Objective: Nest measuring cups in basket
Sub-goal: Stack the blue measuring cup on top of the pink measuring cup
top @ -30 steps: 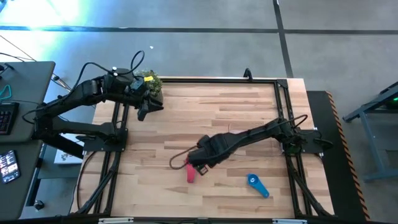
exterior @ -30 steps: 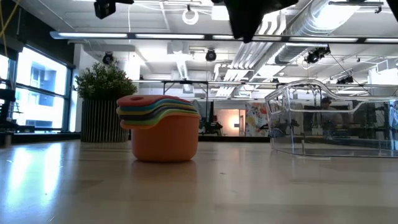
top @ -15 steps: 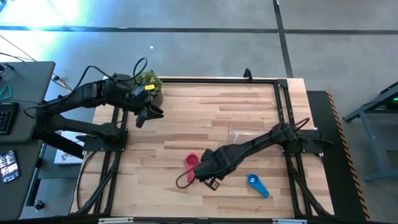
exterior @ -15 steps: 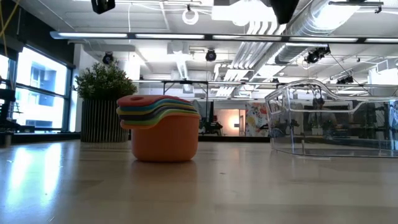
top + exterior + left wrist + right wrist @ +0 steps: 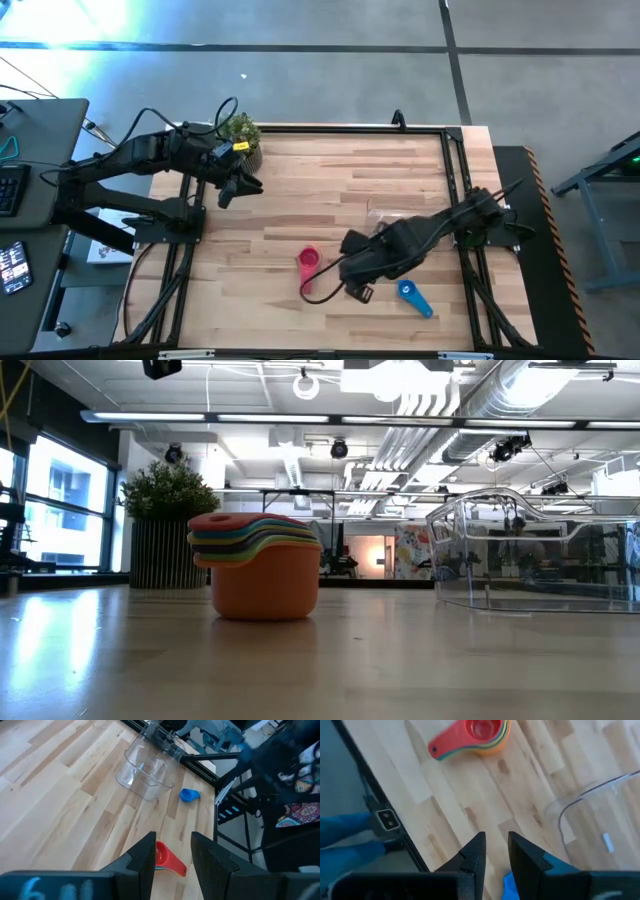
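A nested stack of measuring cups, salmon outermost, stands upright on its base on the wooden table, also seen in the low view. A single blue cup lies near the front edge to its right. The clear basket stands right of centre, partly under my right arm. My right gripper hovers open between the stack and the blue cup, pointing down, with the blue cup just below its fingers. My left gripper hangs open at the far left, aimed toward the stack.
A potted green plant stands at the table's far left corner beside my left gripper. Black frame rails run along the table's edges. Bare wood lies between the two arms.
My right gripper has risen from just over the stack and gone toward the table's right and near edge, rolling as it went; it has left the low view. The stack has stayed in place. My left gripper has swung slightly toward the near edge.
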Tool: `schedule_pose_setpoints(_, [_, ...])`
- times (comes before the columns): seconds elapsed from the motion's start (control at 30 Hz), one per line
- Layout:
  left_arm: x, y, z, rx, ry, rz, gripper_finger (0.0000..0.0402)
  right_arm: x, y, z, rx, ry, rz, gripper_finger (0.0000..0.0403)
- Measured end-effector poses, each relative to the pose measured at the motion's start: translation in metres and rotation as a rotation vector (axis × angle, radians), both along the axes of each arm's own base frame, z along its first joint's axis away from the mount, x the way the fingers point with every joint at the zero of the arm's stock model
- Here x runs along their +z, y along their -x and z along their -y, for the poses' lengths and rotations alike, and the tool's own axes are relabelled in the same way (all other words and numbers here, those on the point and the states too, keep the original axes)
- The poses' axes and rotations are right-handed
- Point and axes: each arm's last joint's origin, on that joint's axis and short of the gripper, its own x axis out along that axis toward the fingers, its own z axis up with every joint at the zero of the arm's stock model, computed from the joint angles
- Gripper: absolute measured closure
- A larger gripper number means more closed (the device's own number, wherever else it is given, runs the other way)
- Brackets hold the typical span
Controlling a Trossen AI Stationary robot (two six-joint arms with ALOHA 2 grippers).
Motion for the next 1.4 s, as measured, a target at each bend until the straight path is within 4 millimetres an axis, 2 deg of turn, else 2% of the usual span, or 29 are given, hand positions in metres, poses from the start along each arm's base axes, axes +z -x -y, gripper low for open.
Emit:
schedule_pose_setpoints(0.23, [0.0,-0.001,0.004,0.041,0.02,-0.011,0.0289,0.039,0.032,0.008,0.01,0.064,0.16,0.0329])
schedule_pose_setpoints(0.4, [0.0,-0.001,0.007,0.028,0.025,-0.012,0.0289,0.051,0.057,0.016,-0.009,0.112,0.217,0.0329])
schedule_pose_setpoints(0.7, [0.0,-0.001,0.009,0.019,0.022,-0.012,0.0289,0.014,0.123,0.036,-0.196,0.119,0.112,0.0329])
schedule_pose_setpoints(0.9, [0.0,-0.001,0.008,0.064,-0.007,-0.013,0.0289,-0.011,0.156,0.04,-0.227,0.048,0.089,0.0329])
schedule_pose_setpoints(1.13, [0.0,-0.001,0.008,0.07,-0.014,-0.014,0.0289,-0.046,0.177,0.043,-0.237,-0.042,-0.03,0.0329])
schedule_pose_setpoints(1.3, [-0.001,-0.001,0.006,0.111,-0.038,-0.016,0.0289,-0.074,0.18,0.041,-0.224,-0.068,-0.15,0.0329])
schedule_pose_setpoints(1.4, [-0.001,-0.001,0.006,0.115,-0.041,-0.016,0.0289,-0.085,0.177,0.038,-0.208,-0.101,-0.157,0.0329])
